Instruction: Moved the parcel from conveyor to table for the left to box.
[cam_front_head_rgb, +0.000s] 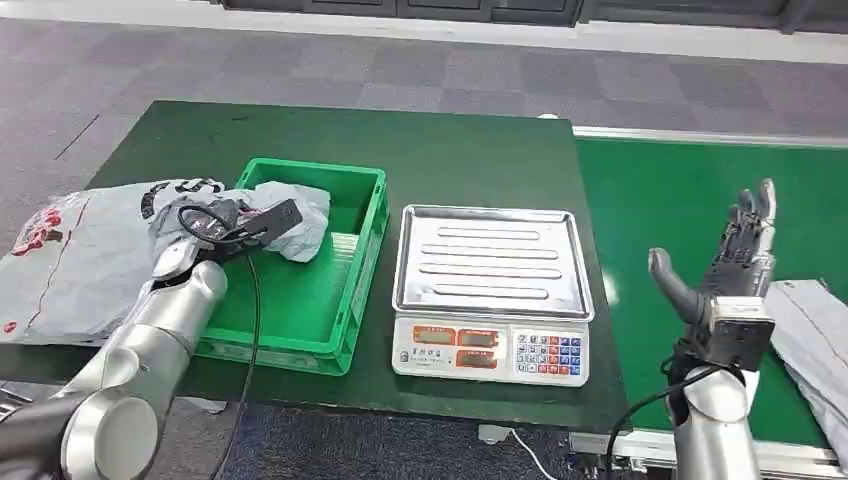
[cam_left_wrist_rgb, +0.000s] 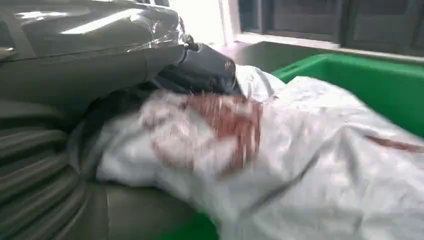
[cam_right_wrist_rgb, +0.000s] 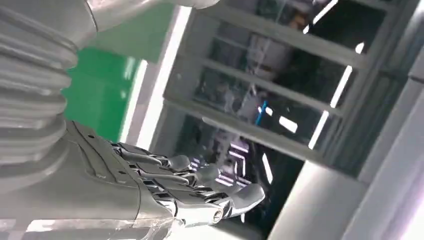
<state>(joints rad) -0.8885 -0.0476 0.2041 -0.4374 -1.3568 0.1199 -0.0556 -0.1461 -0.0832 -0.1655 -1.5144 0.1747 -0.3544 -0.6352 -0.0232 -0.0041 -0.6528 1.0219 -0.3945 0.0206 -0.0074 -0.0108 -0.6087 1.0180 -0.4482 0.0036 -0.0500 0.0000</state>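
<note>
On the dark green table (cam_front_head_rgb: 470, 160), the left hand (cam_front_head_rgb: 215, 228) is open at a grey parcel (cam_front_head_rgb: 295, 215) lying partly in the green box (cam_front_head_rgb: 335, 330). The right hand (cam_front_head_rgb: 735, 260) hovers over the conveyor (cam_front_head_rgb: 680, 190), fingers spread, holding nothing.

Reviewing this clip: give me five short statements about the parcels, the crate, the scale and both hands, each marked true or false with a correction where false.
1. The left hand holds a grey parcel over the green crate. False: it is open, holding nothing.
2. The scale has a parcel lying on its steel tray. False: the tray is bare.
3. The right hand grips a parcel. False: it is raised with its fingers spread, holding nothing.
4. Another grey parcel lies on the conveyor beside the right arm. True.
5. The crate stands to the right of the scale in the head view. False: it stands to its left.
</note>
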